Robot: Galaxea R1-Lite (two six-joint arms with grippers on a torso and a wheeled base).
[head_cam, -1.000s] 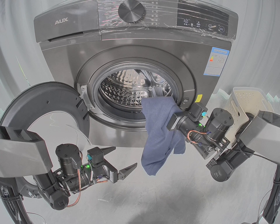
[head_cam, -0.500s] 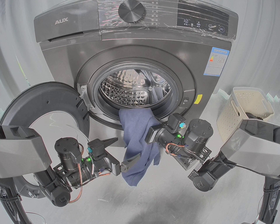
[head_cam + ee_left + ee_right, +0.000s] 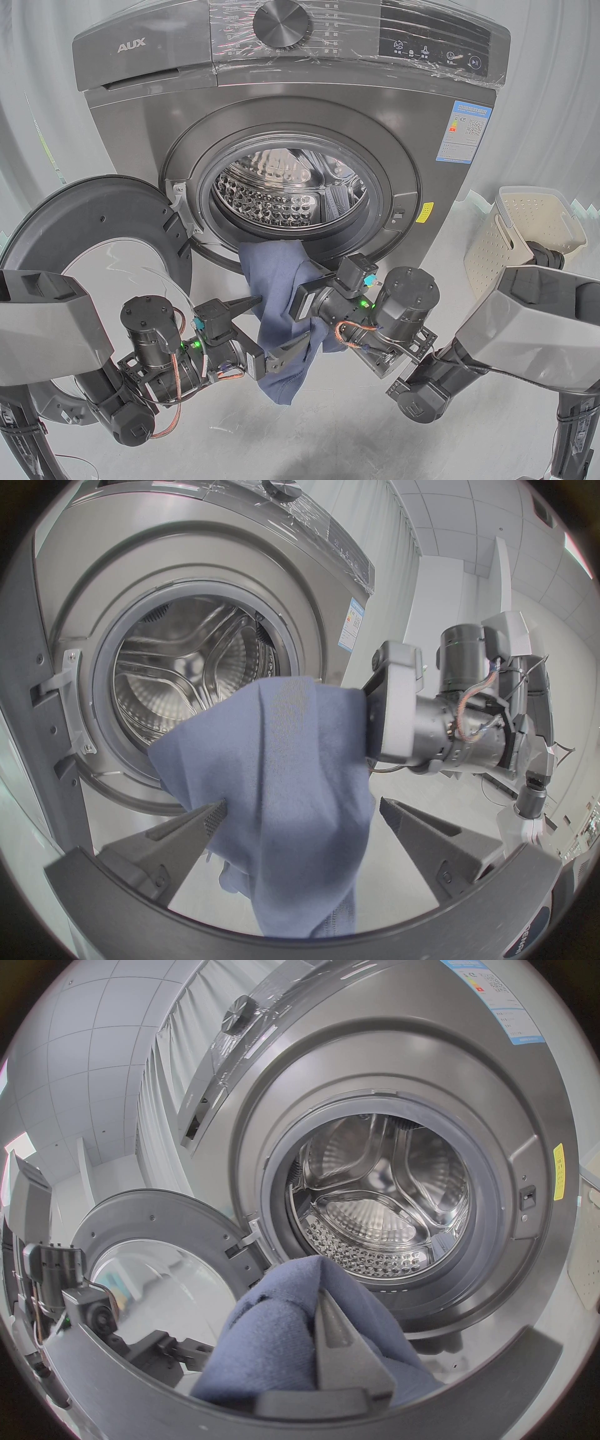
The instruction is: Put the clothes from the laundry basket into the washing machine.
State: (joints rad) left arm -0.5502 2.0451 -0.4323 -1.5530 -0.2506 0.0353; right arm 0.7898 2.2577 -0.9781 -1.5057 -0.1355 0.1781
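Nearest, in the lower left of the head view, the left gripper (image 3: 284,320) stands with its fingers spread wide. The hanging cloth falls into the gap between them. In the left wrist view one finger (image 3: 206,817) looks to be against the cloth's edge while the other stands apart from it.

Just beyond, at lower centre, the right gripper (image 3: 284,294) is clamped on the upper fold of the blue garment (image 3: 275,275), pinching it from the right side. The garment hangs by that one pinch with its long axis running straight down, and its loose tail ends below the left gripper.

Behind it, the top of the cloth lies at the lower lip of the washing machine's (image 3: 156,137) round opening. The drum (image 3: 281,187) sits above and farther back, so as I judge it the garment must go up and inward. The right arm holds it and is nearer the opening, while the left is placed to take the tail.

The open door (image 3: 94,219) is swung to the left. The laundry basket (image 3: 537,219) sits at far right, well apart.
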